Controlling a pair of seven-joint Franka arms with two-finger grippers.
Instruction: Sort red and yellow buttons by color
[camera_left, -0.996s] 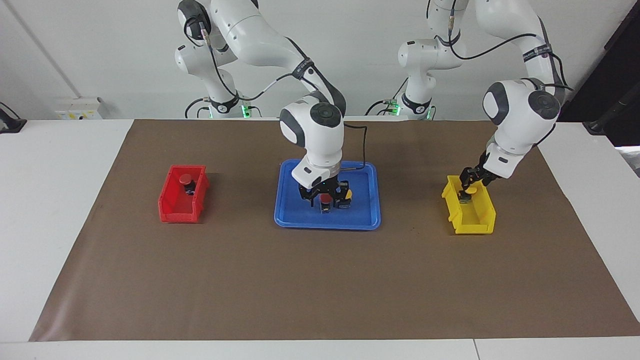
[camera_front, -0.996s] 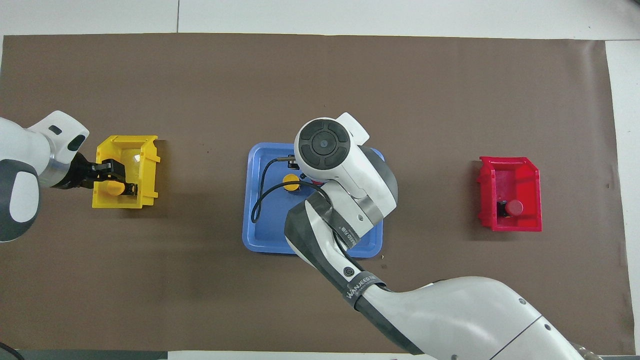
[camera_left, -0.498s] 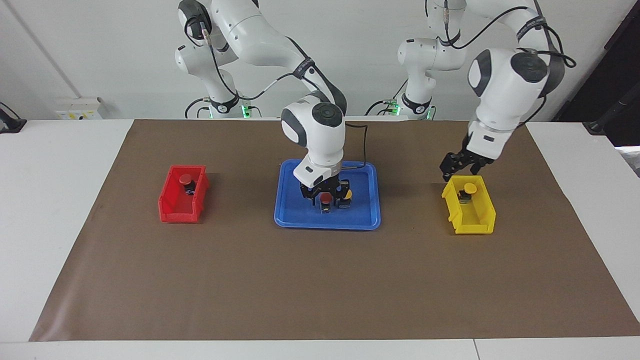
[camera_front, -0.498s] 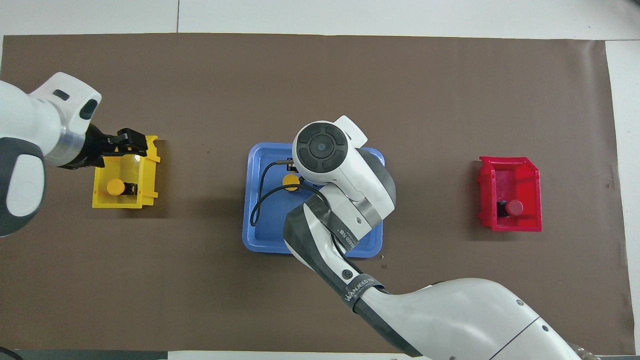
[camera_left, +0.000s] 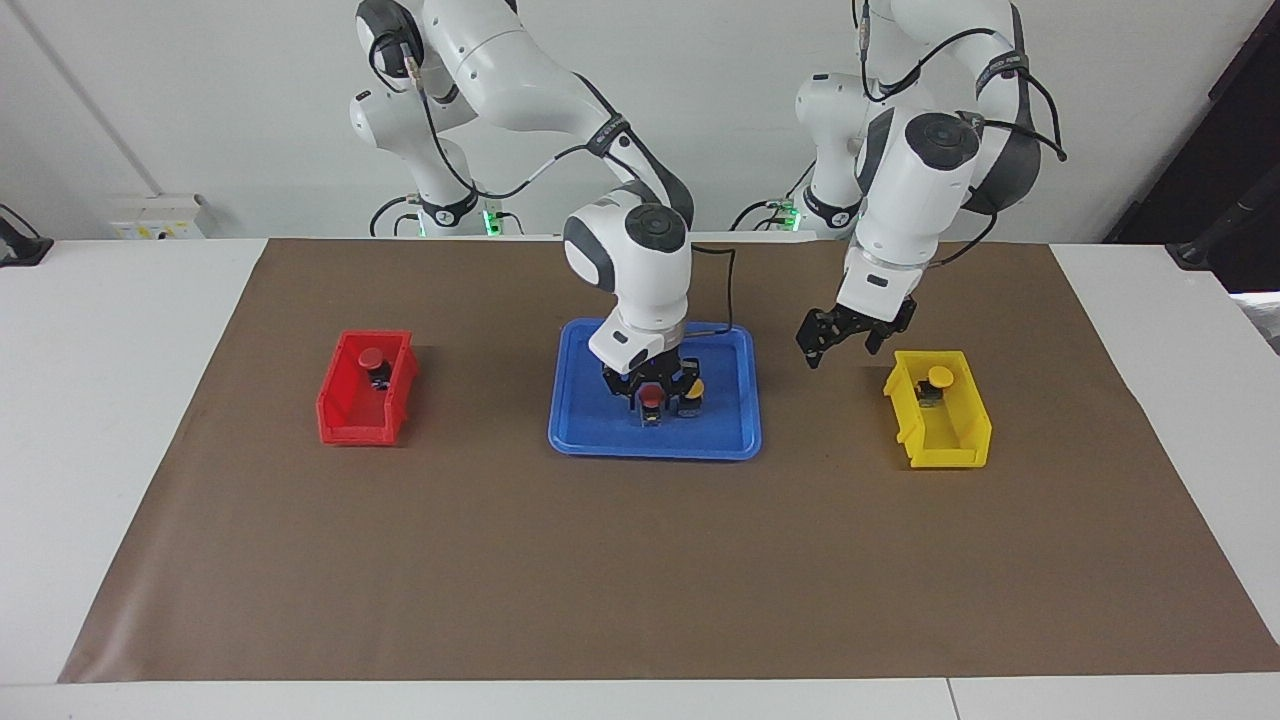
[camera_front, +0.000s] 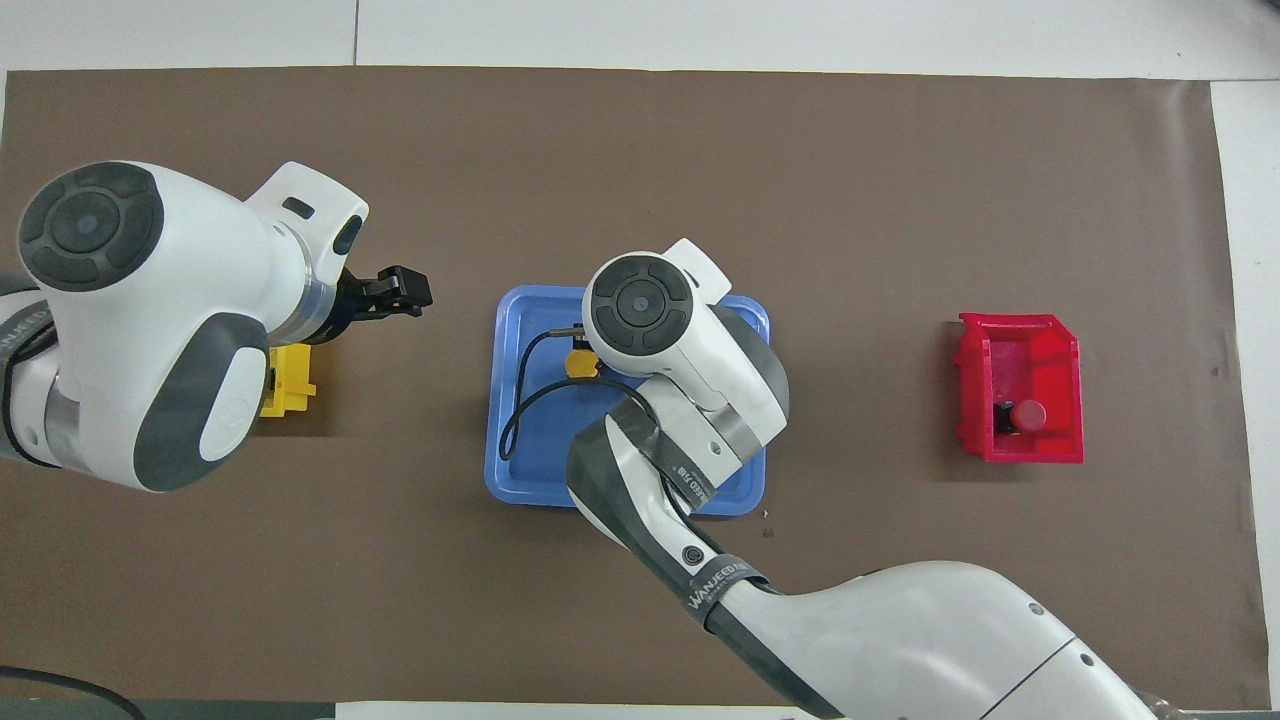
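Sitting toward the right arm's end of the desk, the red bin rests on the brown mat and holds one red button, which stands upright near the bin's end closest to the robots. Next along, at the middle of the mat, lies the blue tray. The right claw is down inside this tray, its fingers still closing around the second red button, whose red cap shows between them while its dark base sits low at the tray floor; whether the base touches the floor or is just clear of it cannot be told. Just beside it in the tray, toward the left arm's end, stands a yellow button, upright and apart from the claw's grip; from overhead its yellow cap peeks out next to the right arm's wrist. Further along, the left claw hangs in the air over the bare mat between the tray and the yellow bin, released, its fingers spread and holding nothing. The yellow bin sits toward the left arm's end, well apart from the tray, and in it the other yellow button stands upright near the end closest to the robots. From overhead the left arm's wrist covers most of this bin.
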